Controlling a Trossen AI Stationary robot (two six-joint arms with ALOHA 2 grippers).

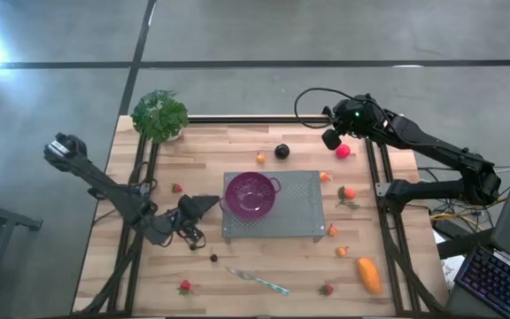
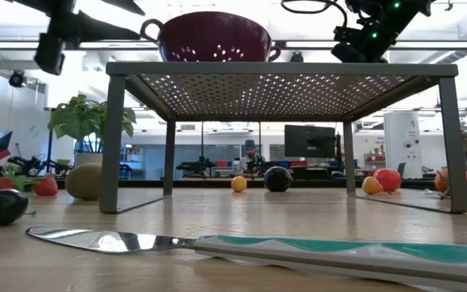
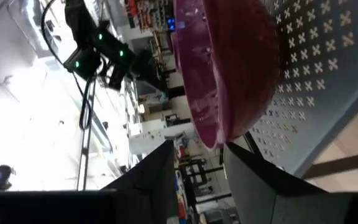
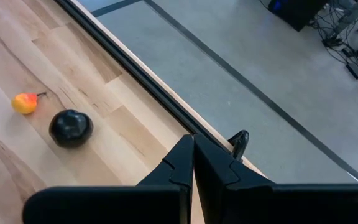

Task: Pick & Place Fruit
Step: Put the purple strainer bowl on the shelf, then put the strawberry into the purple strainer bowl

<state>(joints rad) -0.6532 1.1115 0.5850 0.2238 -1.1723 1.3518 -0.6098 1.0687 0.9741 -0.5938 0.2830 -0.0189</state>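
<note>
Seemingly barely begun, going left to right: left gripper [image 1: 209, 205] just beside the purple colander [image 1: 251, 193] on the perforated metal stand [image 1: 301, 206], fingers parted a little around nothing, and no fruit visible in the bowl. Still loose on the table: strawberry [image 1: 184, 286], dark plum [image 1: 282, 151], pink-red ball [image 1: 343, 151], oblong orange fruit [image 1: 369, 276]; right gripper [image 1: 331, 138] hanging closed and empty near the far edge. No brand, label or writing readable anywhere.
</note>
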